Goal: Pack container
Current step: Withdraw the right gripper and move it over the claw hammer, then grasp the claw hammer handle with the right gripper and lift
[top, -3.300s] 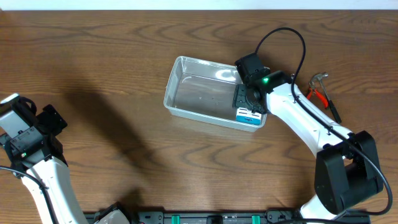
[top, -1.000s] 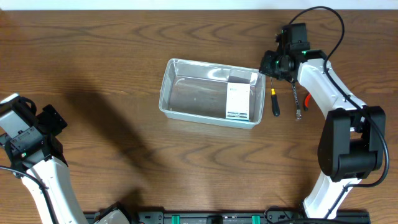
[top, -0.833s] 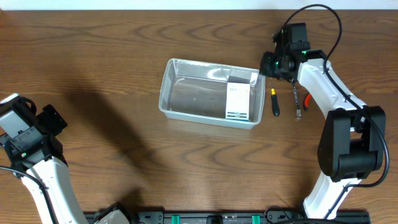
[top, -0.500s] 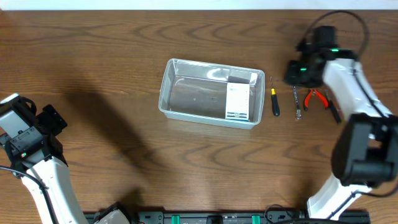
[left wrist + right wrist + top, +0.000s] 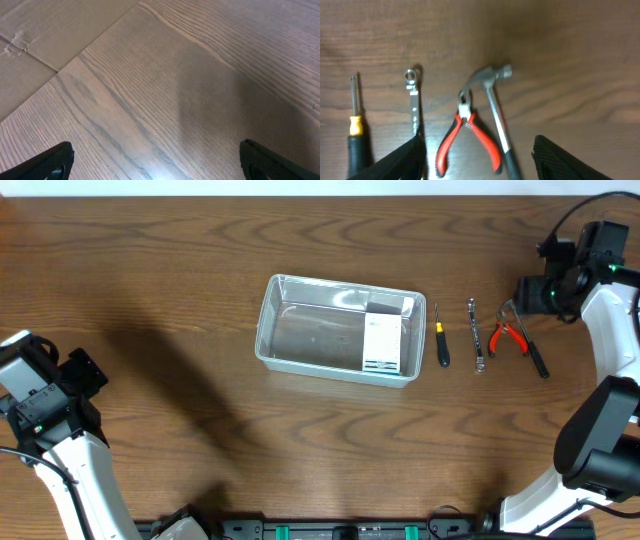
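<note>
The grey container [image 5: 300,330] sits mid-table and holds a white and blue cardboard box [image 5: 383,342] at its right end. To its right lie a yellow-and-black screwdriver [image 5: 441,342], a metal wrench [image 5: 475,338], red-handled pliers [image 5: 510,335] and a small hammer [image 5: 530,345]. My right gripper [image 5: 535,293] is open and empty, above the far end of the pliers and hammer. In the right wrist view the pliers [image 5: 470,135] and hammer [image 5: 495,117] lie between the open fingers. My left gripper [image 5: 160,165] is open over bare wood at the left table edge.
Brown cardboard [image 5: 45,30] lies beyond the table edge in the left wrist view. The left arm [image 5: 45,415] rests at the front left. The right arm [image 5: 610,350] runs along the right edge.
The right gripper let go of the box in the container, then moved right past the screwdriver and wrench to above the pliers and hammer. The left arm has not moved.
</note>
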